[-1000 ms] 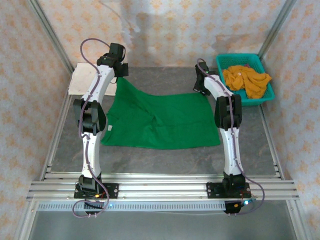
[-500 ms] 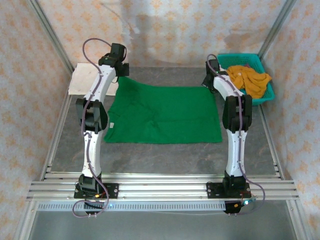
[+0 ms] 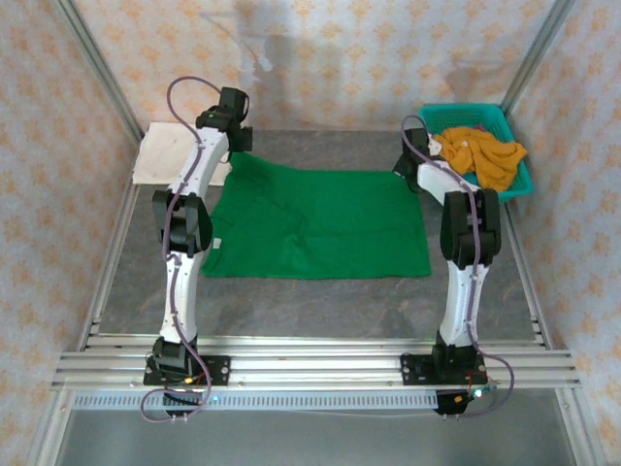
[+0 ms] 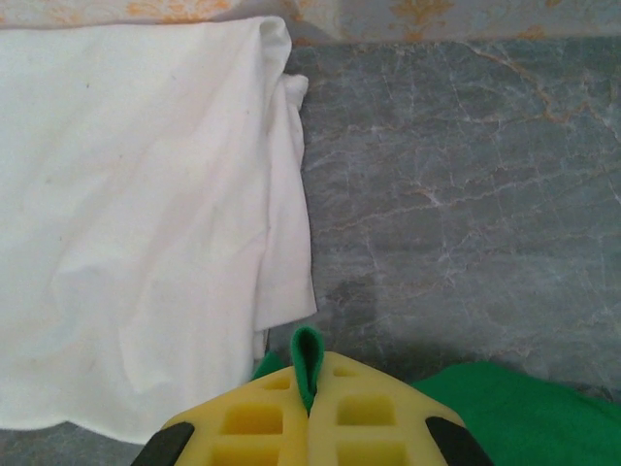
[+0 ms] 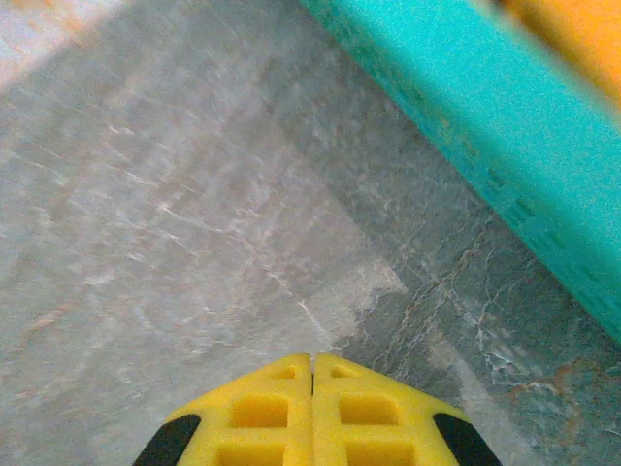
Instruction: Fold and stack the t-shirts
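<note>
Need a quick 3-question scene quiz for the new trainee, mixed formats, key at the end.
1. True or false: the mustard-orange t-shirts lie in the teal basket.
2. What is pinched in the shut left end effector? A) the green t-shirt B) a mustard-orange one C) nothing
3. Fill in: in the top view, the cream-white t-shirt lies to the far ____ of the green t-shirt.

Key: 1 true; 2 A; 3 left.
</note>
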You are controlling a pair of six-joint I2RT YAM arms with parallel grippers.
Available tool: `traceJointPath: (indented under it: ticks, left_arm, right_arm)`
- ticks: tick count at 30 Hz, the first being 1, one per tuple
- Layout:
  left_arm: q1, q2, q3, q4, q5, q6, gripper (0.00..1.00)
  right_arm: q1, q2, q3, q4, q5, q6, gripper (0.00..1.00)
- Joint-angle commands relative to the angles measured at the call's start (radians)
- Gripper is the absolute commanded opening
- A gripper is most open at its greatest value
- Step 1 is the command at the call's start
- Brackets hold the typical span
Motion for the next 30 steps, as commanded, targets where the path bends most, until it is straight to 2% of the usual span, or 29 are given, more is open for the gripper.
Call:
traceJointPath:
  ticks: [1, 16, 20, 30]
  left_arm:
    - [-0.023, -0.145, -0.076, 0.002, -0.035, 0.016, 0.0]
    - [-0.086, -0.492, -0.589, 0.031, -0.147, -0.049, 0.0]
    - [-0.095, -0.548, -0.635, 0.005, -0.172, -0.072, 0.0]
    - [-0.116, -0.539, -0.624, -0.061, -0.223, -0.073, 0.0]
  right_arm:
    - [0.0, -0.098, -0.058, 0.111, 0.038, 0.001, 0.0]
    - [0.003, -0.343, -0.419, 0.212, 0.054, 0.019, 0.0]
    - [0.014, -0.38, -0.45, 0.203, 0.063, 0.012, 0.0]
    - [0.017, -0.406, -0.46, 0.164, 0.08, -0.018, 0.0]
